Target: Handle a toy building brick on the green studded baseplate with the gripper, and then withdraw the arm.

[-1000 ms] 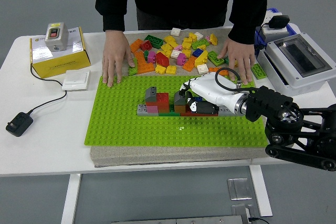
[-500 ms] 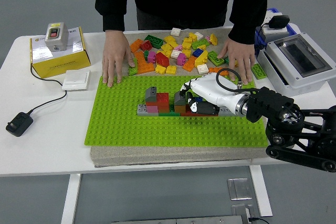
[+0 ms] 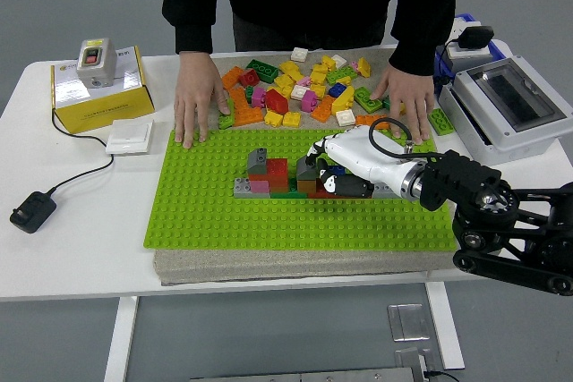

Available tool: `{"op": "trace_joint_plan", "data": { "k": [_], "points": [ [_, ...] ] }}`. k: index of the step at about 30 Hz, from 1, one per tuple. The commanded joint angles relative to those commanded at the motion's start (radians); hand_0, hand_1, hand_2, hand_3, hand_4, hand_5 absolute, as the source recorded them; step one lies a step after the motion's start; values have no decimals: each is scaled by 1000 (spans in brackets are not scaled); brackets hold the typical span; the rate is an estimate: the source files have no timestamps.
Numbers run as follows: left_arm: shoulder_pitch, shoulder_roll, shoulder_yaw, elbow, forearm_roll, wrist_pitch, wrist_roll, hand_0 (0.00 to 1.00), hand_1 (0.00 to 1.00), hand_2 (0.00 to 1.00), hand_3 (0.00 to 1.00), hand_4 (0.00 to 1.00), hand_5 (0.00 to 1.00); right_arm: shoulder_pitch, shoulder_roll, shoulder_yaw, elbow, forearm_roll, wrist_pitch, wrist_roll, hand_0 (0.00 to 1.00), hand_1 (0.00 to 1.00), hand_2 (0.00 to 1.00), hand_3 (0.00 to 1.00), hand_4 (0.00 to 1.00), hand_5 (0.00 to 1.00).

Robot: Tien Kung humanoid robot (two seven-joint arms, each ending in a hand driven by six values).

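Observation:
The green studded baseplate (image 3: 215,212) lies on a grey mat at the table's middle. On it stands a low build of grey, red, pink, green and brown bricks (image 3: 269,176). My right hand (image 3: 324,170), white with dark tips, comes in from the right. It sits at the build's right end, its fingers (image 3: 315,151) curled over a dark brick (image 3: 309,173) and its thumb below it. A small blue brick (image 3: 337,170) shows under the palm. The left arm is out of view.
A person stands at the far side with both hands (image 3: 197,96) (image 3: 405,96) flat on the table beside a heap of loose bricks (image 3: 300,87). A yellow box (image 3: 94,87), a white switch (image 3: 130,136) and a black adapter (image 3: 32,210) lie left. A grey enclosure (image 3: 506,105) is right.
Almost nothing: my right forearm has sunk slightly while the hand stays on the build's right end. The person's hands have not moved.

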Motion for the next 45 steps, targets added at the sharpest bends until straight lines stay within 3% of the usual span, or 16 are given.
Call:
{"op": "trace_joint_plan", "data": {
  "k": [22, 45],
  "points": [
    [-1, 0, -1, 0, -3, 1, 1, 619, 616, 530, 580, 144, 689, 3, -17, 29, 8, 14, -1, 3, 82, 140, 714, 698, 46, 550],
    [-3, 2, -3, 0, -2, 1, -2, 616, 616, 529, 580, 144, 685, 0, -6, 5, -3, 31, -6, 9, 77, 140, 711, 695, 60, 548]
  ]
}}
